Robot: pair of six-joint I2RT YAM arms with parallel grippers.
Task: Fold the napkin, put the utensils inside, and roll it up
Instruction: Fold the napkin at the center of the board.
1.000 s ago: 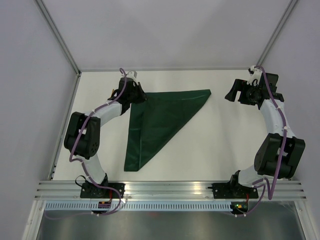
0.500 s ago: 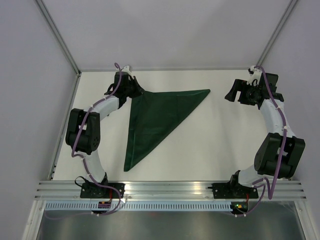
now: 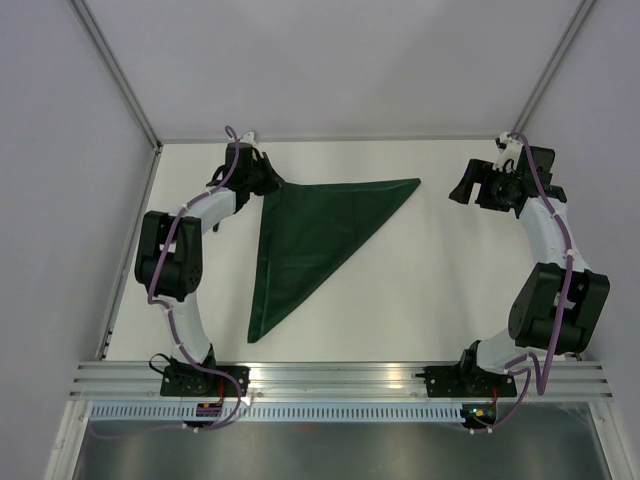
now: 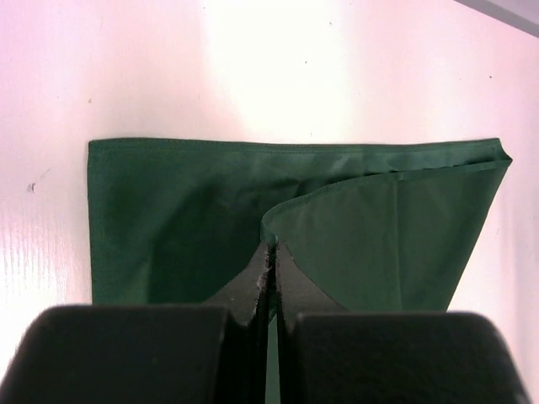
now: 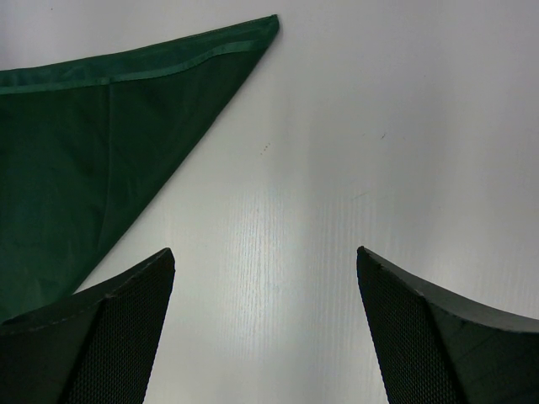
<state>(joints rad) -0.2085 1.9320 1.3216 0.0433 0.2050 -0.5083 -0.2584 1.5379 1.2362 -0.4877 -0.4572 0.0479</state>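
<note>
The napkin point(image 3: 310, 235) lies folded into a triangle on the white desk point(image 3: 430, 290), its left corner drawn flatter and tauter than a second ago. At that corner the left claw point(image 3: 262, 180) has backed away from the napkin's middle and stays pinched shut on the top layer's edge. Well beyond the napkin's right tip, the right claw point(image 3: 468, 187) hangs over bare desk with its jaws wide, unmoved.

Table point(image 3: 430, 290): white, matte, faint wood grain in the wrist views, with bright glare patches.
Walls point(image 3: 330, 60): plain pale grey panels at back, left and right.
Posts point(image 3: 115, 70): two slanted aluminium bars at the back corners.
Rail point(image 3: 340, 378): ribbed aluminium, along the near table edge.
Duct point(image 3: 340, 411): white, slotted, just below the rail.
Light: soft, even.
</note>
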